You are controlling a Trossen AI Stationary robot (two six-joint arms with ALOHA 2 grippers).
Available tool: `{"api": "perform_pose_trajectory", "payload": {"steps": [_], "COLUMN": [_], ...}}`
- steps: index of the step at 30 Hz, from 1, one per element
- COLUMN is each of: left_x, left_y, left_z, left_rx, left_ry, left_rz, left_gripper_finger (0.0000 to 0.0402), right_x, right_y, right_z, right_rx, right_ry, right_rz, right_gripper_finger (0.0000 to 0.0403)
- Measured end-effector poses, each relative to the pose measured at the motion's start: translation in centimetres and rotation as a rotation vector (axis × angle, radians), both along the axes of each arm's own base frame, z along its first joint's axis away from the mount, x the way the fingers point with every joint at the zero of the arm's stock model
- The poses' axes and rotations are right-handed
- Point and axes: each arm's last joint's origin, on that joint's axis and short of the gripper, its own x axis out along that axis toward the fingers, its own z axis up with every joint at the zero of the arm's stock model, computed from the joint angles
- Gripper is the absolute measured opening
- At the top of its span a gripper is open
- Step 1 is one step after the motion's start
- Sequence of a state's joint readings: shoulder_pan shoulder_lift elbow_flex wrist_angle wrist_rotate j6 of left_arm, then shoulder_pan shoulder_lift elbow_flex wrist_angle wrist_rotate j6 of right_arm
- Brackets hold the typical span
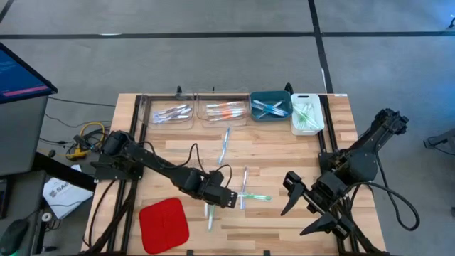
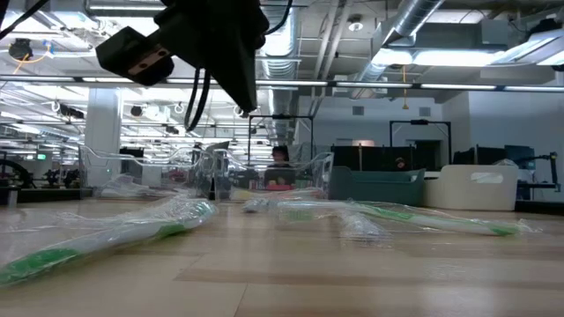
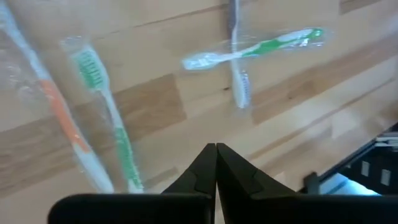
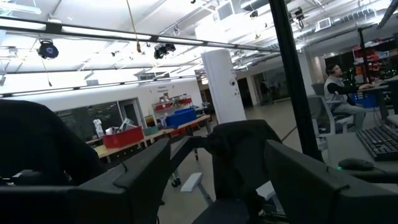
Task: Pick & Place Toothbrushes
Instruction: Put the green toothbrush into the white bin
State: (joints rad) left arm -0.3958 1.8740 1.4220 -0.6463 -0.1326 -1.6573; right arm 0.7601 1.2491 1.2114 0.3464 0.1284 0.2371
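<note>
Loose toothbrushes (image 3: 252,48) lie on the surface (image 1: 284,153) just ahead of and beside the left gripper (image 3: 216,163); its fingers are pressed together, holding nothing. Risk: empty lift, or crinkly wrappers sliding. Right gripper (image 1: 304,204) is parked well apart, fingers wide.

I work in a big open robotics lab. Bare ducts (image 2: 352,35) and pipes run under the ceiling, with strip lights (image 4: 93,28) over long rows of benches. A person (image 4: 339,93) sits at a desk with a keyboard (image 4: 379,140). My own wooden table (image 1: 284,149) stands on grey floor, a monitor (image 1: 21,71) just beside it.
</note>
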Motion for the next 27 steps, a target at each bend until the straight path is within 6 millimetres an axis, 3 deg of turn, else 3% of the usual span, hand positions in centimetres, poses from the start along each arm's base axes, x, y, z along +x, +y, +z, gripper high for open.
{"api": "perform_pose_trajectory", "payload": {"steps": [21,23,27], "left_x": [0.6,1.1,3.2], "left_y": [-0.6,-0.9,-1.5], "left_z": [0.5,0.9,2.7], "left_rx": [-0.007,0.045,0.247], "left_ry": [-0.098,-0.177,-0.494], "left_rz": [-0.035,-0.135,-0.405], "left_gripper_finger": [0.0003,0.0003,0.0003], "right_x": [0.2,0.2,0.2], "right_y": [-0.2,-0.2,-0.2], "right_z": [-0.1,-0.1,-0.1], "right_rx": [0.035,0.035,0.036], "right_ry": [0.037,0.036,0.037], "right_rz": [0.004,0.004,-0.004], "right_gripper_finger": [0.0256,0.0256,0.0256]}}
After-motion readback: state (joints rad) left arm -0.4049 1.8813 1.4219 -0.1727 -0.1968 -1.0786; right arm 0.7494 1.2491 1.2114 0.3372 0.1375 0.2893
